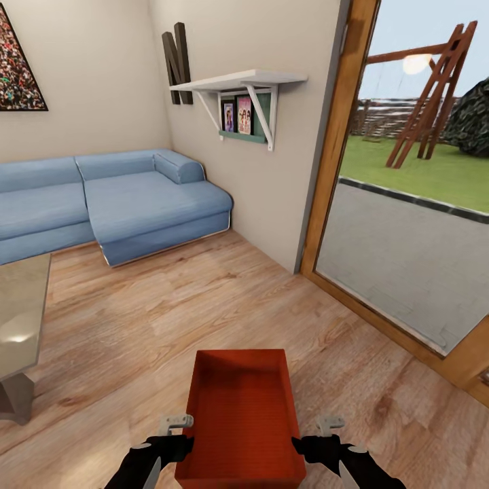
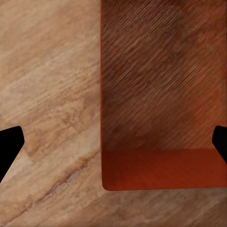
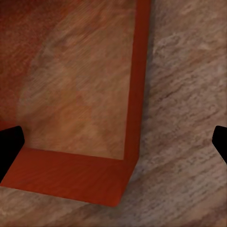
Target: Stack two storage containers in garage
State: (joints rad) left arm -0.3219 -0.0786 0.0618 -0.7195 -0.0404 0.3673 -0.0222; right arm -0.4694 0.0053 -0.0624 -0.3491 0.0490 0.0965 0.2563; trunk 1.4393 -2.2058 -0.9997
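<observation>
**A:** Head view first. Orange-red storage container sits on the light wood plank floor of the living room, near the robot and between its arms. Left gripper stands just beside the container's left wall, right gripper just beside the right wall. Likely flanking it for a two-sided lift.

**B:** Jaws?

**A:** Cannot tell from the head view. Left wrist view: dark fingertips at both edges, spread wide, container and bare planks between them. Nothing held. Right wrist view: fingertips equally wide apart, straddling the container's corner wall, no contact seen.

**B:** Surroundings?

**A:** Blue sofa far left, against the wall. Grey low table left, well apart from the container. White shelf with small pictures on the far wall. Speckled framed picture upper left. Glass door with wooden frame on the right, lawn and swing frame outside.

**B:** Obstructions?

**A:** Floor around the container looks open. Table corner is the nearest hazard when turning left, I judge.
</observation>
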